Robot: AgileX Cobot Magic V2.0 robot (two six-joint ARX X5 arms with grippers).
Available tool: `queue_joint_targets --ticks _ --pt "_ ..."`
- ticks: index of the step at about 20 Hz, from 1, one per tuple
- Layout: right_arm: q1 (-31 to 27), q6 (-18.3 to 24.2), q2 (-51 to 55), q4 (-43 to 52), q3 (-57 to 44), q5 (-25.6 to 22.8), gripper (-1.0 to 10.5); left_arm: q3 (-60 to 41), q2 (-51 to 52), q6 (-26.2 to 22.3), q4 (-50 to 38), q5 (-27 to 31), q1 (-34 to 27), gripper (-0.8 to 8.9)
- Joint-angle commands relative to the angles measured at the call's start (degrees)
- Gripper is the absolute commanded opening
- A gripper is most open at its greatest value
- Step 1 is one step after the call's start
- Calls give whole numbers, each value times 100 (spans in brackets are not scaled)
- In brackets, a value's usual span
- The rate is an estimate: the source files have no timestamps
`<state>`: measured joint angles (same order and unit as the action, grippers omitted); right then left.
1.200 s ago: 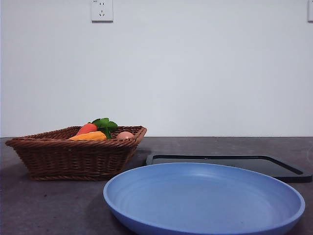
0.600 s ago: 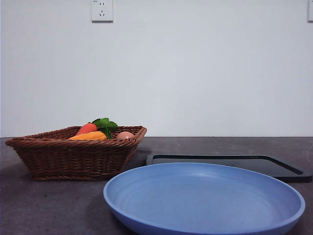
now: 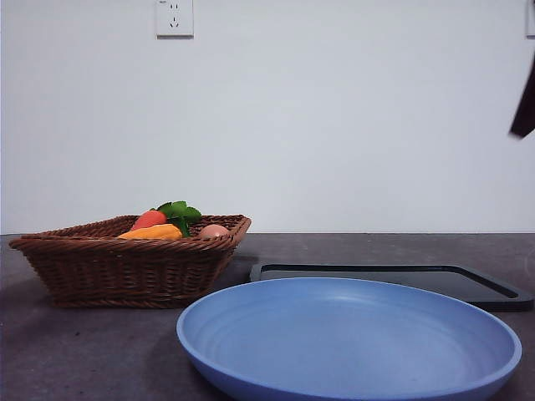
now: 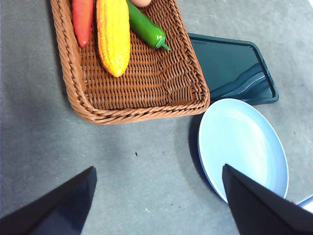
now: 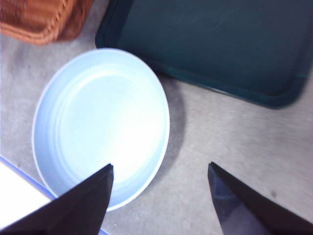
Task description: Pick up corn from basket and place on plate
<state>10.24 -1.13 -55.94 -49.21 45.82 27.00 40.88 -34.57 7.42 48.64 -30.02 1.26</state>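
Only one thing differs from half a second ago: a dark arm tip [image 3: 523,104] now shows at the front view's right edge, near two o'clock, where there was bare wall; basket, plate and tray lie exactly as they did. Which arm it belongs to the front view cannot say, though the blurred right wrist view suggests that arm is the one moving. Largest in the front view is the plate [image 3: 349,338], empty and nearest the front camera, probably set forward so it is an open, easy target. Behind it, at about one o'clock from the plate's centre, lies the flat black tray [image 3: 393,277], also bare. The basket [image 3: 125,263] sits at about ten o'clock from the plate, close to its rim but not touching, and holds everything loose. Inside it the corn [image 4: 113,34] lies flat on the weave, lengthwise between the carrot [image 4: 82,19] and a green pepper [image 4: 145,27], just beside both, so a grasp would need to come from above across its width. A pale rounded item [image 3: 214,230] is barely visible over the rim. The left gripper [image 4: 159,200] hangs high over bare table short of the basket, jaws spread wide and empty; the right gripper [image 5: 160,196] hangs over the plate's edge, part open and empty. Nothing is yet grasped, so the reach has, I judge, hardly begun.
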Motion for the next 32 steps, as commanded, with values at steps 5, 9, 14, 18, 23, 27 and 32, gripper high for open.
queue_joint_targets --ticks 5,9,14,18,23,27,32 --pt "483 -122 -1561 758 103 -4 307 83 -33 -28 -39 -26 4 417" --pt "680 -125 -2391 1143 103 0 305 83 -33 -28 -39 -26 4 417" --pt "957 -125 -3025 1484 103 -2 239 83 -35 -28 -46 -26 4 417" --pt "1069 -125 -3213 1631 103 -2 98 83 -35 -28 -46 -26 4 417" --pt "1060 -131 -3233 1657 103 -24 2 85 -46 -31 -94 -26 4 416" --pt "1058 -190 -3003 1471 190 -20 2 94 -284 -28 -413 -24 9 415" --pt "1058 -186 -2122 717 568 -15 2 511 -1182 -31 -892 153 376 400"
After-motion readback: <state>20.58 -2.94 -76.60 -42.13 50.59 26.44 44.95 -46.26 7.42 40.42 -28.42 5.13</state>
